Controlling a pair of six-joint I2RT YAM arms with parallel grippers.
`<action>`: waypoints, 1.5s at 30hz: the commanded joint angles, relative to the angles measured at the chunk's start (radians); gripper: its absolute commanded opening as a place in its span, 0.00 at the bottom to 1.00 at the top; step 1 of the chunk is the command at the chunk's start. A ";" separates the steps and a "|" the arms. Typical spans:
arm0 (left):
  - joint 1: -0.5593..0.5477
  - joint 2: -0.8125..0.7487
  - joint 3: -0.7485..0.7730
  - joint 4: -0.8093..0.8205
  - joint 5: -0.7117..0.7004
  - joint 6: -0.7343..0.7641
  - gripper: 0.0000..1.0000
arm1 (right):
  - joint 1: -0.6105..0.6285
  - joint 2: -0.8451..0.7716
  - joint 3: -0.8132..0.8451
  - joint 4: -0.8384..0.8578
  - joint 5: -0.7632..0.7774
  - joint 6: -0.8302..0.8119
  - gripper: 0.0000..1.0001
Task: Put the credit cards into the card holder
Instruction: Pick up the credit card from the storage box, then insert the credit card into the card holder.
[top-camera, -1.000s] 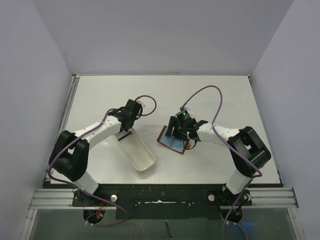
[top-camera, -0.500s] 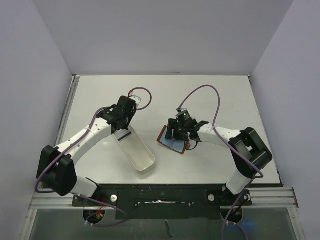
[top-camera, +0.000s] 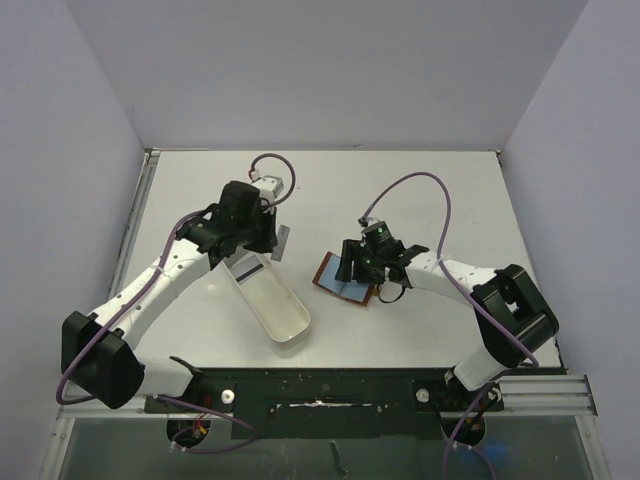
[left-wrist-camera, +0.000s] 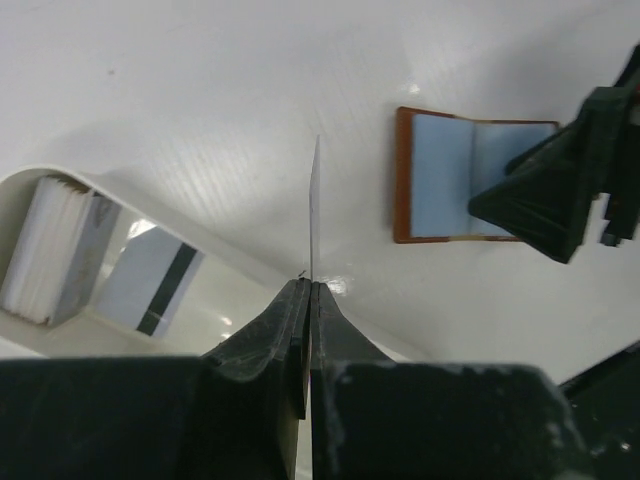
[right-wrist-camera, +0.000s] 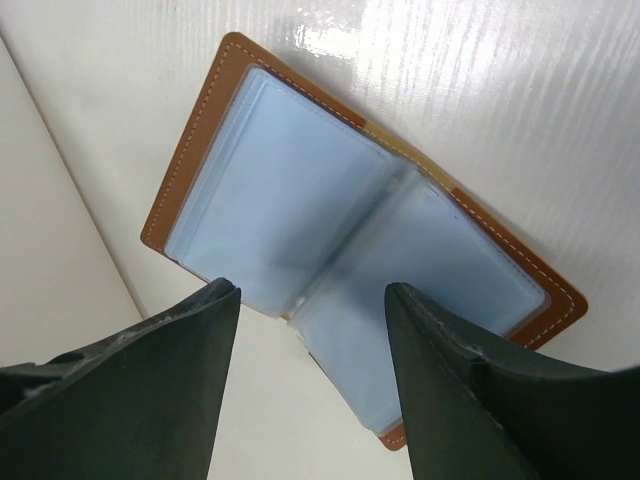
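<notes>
The tray (top-camera: 287, 316) lies nearest, left of centre on the table (top-camera: 430, 190), running from its rounded near end back and to the left. At its far end, in the left wrist view, a pale stack (left-wrist-camera: 45, 250) stands on edge against the end wall. A bluish-grey striped card (left-wrist-camera: 150, 280) lies flat just beside it.

Right of the tray and a little farther back is the holder (right-wrist-camera: 270, 190). It lies spread open and flat on the table, brown leather edge outside and pale blue sleeves facing up. The right gripper (right-wrist-camera: 312, 290) hangs over it with its fingers spread wide, one to each side of the middle fold, grasping nothing. From the left wrist view its tip reaches down to the holder's right leaf, but whether it presses there I cannot tell.

Farther back, above the far end of the tray, the left gripper (left-wrist-camera: 309, 295) is clamped tight on a card (top-camera: 280, 243). It holds the card by one long edge. The card sticks straight out from the fingertips, edge-on to the wrist camera, lifted off the table. It is left of the holder and apart from it.
</notes>
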 joint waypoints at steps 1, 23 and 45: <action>0.003 -0.015 0.023 0.151 0.247 -0.102 0.00 | -0.022 -0.065 -0.020 0.043 -0.037 -0.009 0.60; -0.023 0.315 0.013 0.443 0.580 -0.297 0.00 | -0.064 -0.166 -0.112 0.024 0.025 0.020 0.39; -0.045 0.547 0.119 0.318 0.543 -0.198 0.00 | -0.085 -0.180 -0.178 0.012 0.096 0.015 0.35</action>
